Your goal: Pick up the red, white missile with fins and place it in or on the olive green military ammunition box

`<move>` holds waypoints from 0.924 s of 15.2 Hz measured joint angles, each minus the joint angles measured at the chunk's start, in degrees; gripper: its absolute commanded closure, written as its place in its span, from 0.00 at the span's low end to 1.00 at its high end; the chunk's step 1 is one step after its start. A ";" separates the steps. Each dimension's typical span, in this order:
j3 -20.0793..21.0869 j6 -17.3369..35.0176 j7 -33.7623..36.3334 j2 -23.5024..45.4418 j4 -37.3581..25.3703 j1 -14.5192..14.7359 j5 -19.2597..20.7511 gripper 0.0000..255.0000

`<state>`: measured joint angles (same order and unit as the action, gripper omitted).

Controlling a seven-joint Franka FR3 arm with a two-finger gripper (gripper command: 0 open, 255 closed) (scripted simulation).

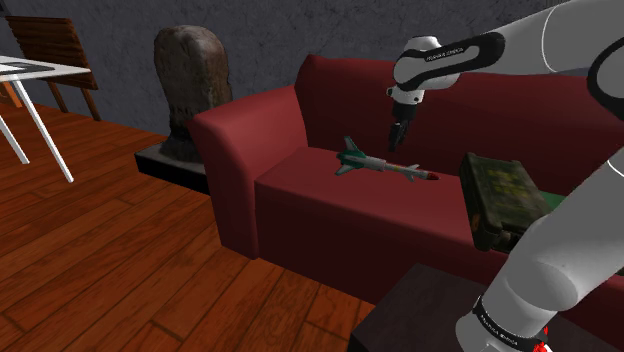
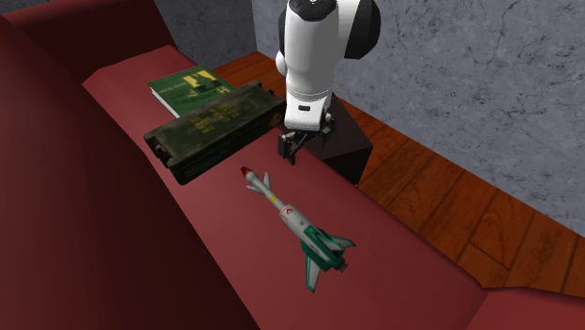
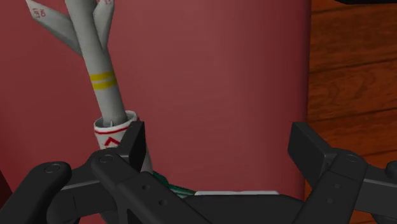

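The missile [image 1: 385, 165] lies flat on the red sofa seat [image 1: 310, 185]; its body is grey-white with a red nose and green tail fins. To its nose side, the olive green ammunition box [image 1: 498, 195] rests on the same seat, beside a green book [image 2: 187, 86]. My gripper [image 1: 398, 135] hangs open above the seat's front side, off to one side of the missile, touching nothing. In the second exterior view the gripper [image 2: 290, 150] is between the box [image 2: 211, 127] and the missile [image 2: 291, 220]. In the wrist view the missile [image 3: 102, 83] runs past one finger [image 3: 133, 143] of the gripper [image 3: 219, 149].
The sofa's armrest [image 1: 235, 130] rises on the missile's tail side. A rounded stone slab [image 1: 190, 85] on a dark plinth stands beyond it. White table legs [image 1: 30, 110] and a wooden chair [image 1: 55, 50] are far off on the wooden floor [image 1: 120, 260]. My dark stand [image 1: 420, 310] fronts the sofa.
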<state>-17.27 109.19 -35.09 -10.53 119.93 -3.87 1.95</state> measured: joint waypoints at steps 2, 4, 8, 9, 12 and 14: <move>-1.26 1.22 -2.71 3.89 -1.85 -0.34 -1.53 0.00; -2.49 1.76 -5.87 8.56 -5.03 -0.91 -3.47 0.00; -3.87 2.35 -11.66 17.82 -11.52 -2.64 -7.74 0.00; -4.10 2.05 -13.27 20.65 -13.97 -3.40 -8.98 0.00; -4.12 2.43 -15.30 24.32 -16.35 -4.41 -10.65 0.00; -4.03 3.53 -15.73 25.19 -15.99 -4.57 -11.07 0.00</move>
<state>-21.30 112.73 -50.82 14.66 103.93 -8.43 -9.11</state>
